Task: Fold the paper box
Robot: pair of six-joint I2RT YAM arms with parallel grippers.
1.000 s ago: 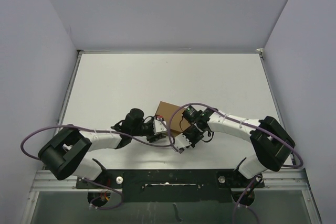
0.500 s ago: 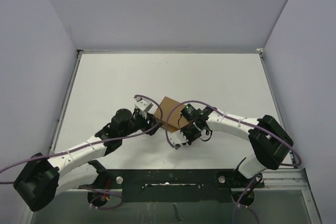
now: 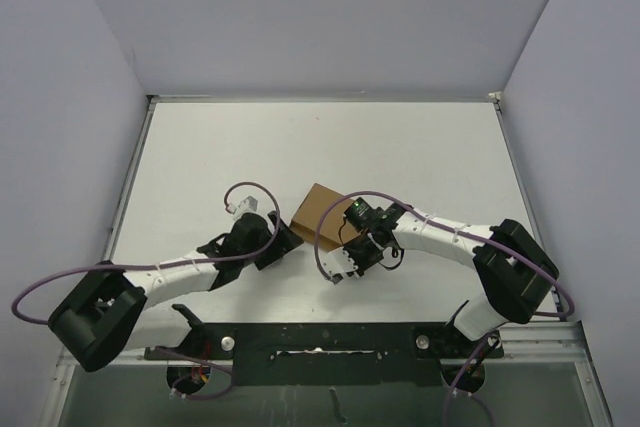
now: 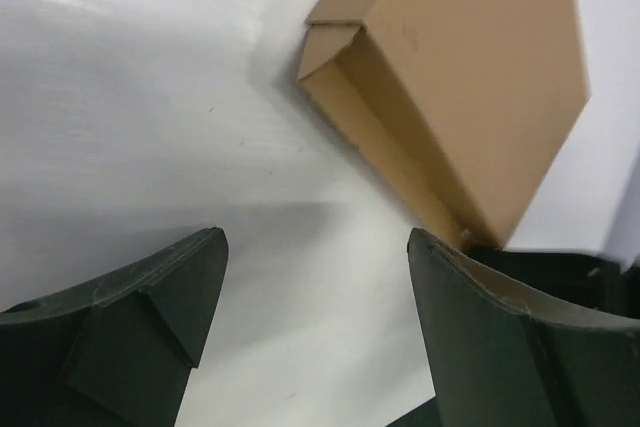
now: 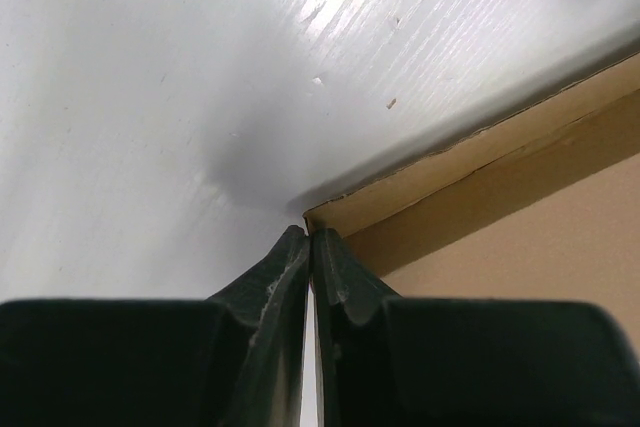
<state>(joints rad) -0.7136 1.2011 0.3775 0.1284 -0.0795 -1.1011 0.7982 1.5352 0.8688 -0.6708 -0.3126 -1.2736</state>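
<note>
The paper box [image 3: 315, 209] is a brown cardboard tray lying near the middle of the white table [image 3: 220, 157]. In the left wrist view it [image 4: 460, 77] lies ahead and to the right, showing one open side with a folded corner flap. My left gripper [image 3: 282, 242] sits just off the box's near-left side. It [image 4: 315, 247] is open, with only bare table between its fingers. My right gripper [image 3: 347, 240] is at the box's near-right corner. It [image 5: 309, 237] is shut there, one finger outside and one inside the box [image 5: 520, 237], pinching the thin wall.
Grey walls close the table [image 5: 150, 67] in on three sides. The two arms' bases and a metal rail [image 3: 320, 342] line the near edge. Purple cables [image 3: 330, 237] loop over both arms beside the box.
My left arm has swung and drawn back from the box to its near-left side, its jaws opening wider. The box has turned slightly and shifted away from the near edge. The right gripper stays pinched at the corner.
</note>
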